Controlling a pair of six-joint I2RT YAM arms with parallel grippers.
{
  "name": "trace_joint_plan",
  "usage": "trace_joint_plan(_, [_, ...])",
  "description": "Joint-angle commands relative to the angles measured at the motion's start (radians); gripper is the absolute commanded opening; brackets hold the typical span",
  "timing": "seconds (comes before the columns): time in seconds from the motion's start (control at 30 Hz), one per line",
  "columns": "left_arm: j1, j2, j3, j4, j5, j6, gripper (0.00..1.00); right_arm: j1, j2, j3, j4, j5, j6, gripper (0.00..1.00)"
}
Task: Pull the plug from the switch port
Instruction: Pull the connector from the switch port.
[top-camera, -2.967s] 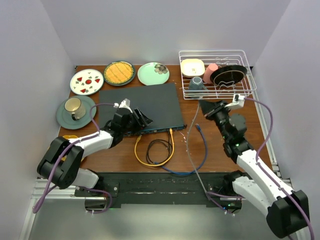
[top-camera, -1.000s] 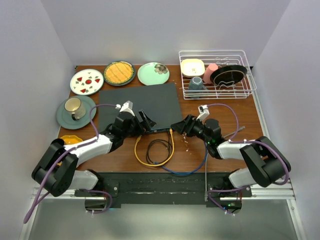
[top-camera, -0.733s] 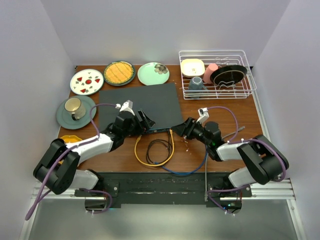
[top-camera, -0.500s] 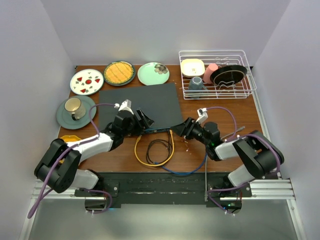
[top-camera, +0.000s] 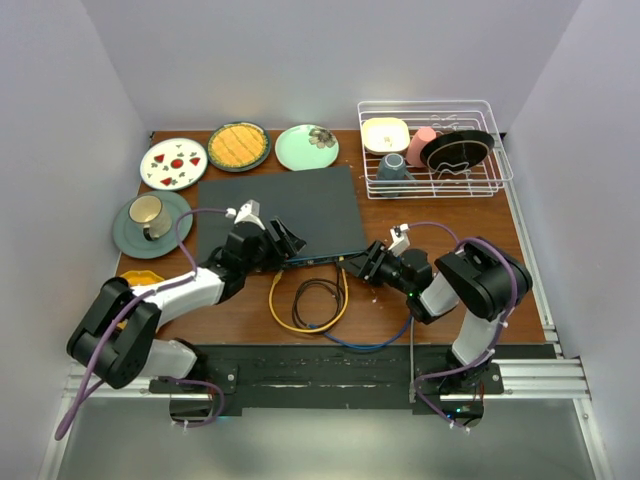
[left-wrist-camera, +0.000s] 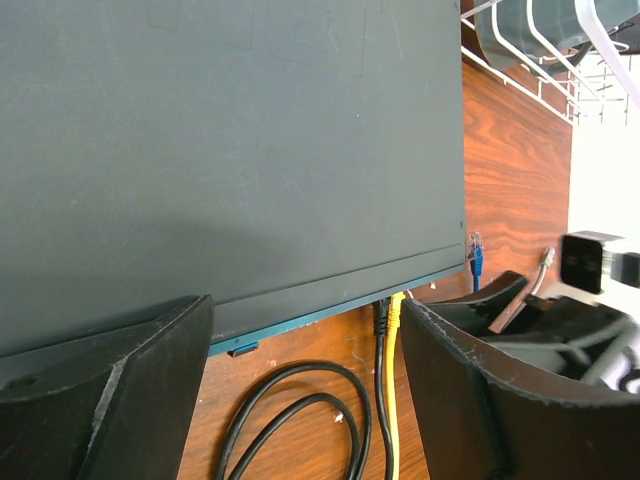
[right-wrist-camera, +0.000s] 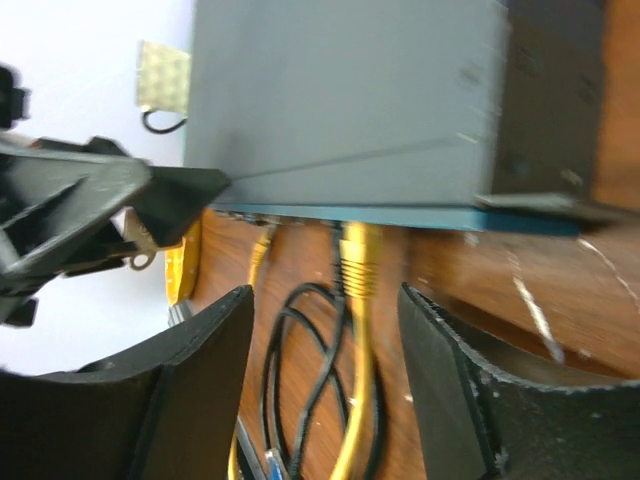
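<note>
On wooden table (top-camera: 500, 250): wire rack (top-camera: 430, 102) with four dishes (top-camera: 385, 133) inside; three plates (top-camera: 238, 146) behind switch (top-camera: 290, 205). Left gripper (top-camera: 283, 243) gaping, empty; right gripper (top-camera: 362, 265) parted around yellow plug (right-wrist-camera: 357, 262), unclosed.

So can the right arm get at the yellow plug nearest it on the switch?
Probably yes. The right gripper is open, with that yellow plug just ahead of it at the front edge of the switch; only the black cable beside it crowds things.
</note>
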Motion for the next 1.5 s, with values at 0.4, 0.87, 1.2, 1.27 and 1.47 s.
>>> trace_joint_plan(0.4, [0.010, -0.046, -0.069, -0.075, -0.029, 0.006, 0.81, -0.010, 0.054, 0.014, 0.161, 0.063, 0.052, 0.55])
trace_joint_plan(0.87, [0.010, -0.069, -0.095, -0.067, -0.023, 0.001, 0.81, -0.036, 0.149, 0.082, 0.178, 0.057, 0.078, 0.48])
trace_joint_plan(1.2, [0.010, -0.069, -0.104, -0.064, -0.021, 0.001, 0.81, -0.036, 0.155, 0.105, 0.192, 0.070, 0.089, 0.43])
trace_joint_plan(1.27, [0.010, -0.070, -0.103, -0.067, -0.024, 0.001, 0.81, -0.039, 0.157, 0.106, 0.193, 0.074, 0.090, 0.42])
trace_joint_plan(1.47, [0.010, -0.075, -0.107, -0.064, -0.024, 0.000, 0.81, -0.044, 0.186, 0.109, 0.241, 0.078, 0.124, 0.39])
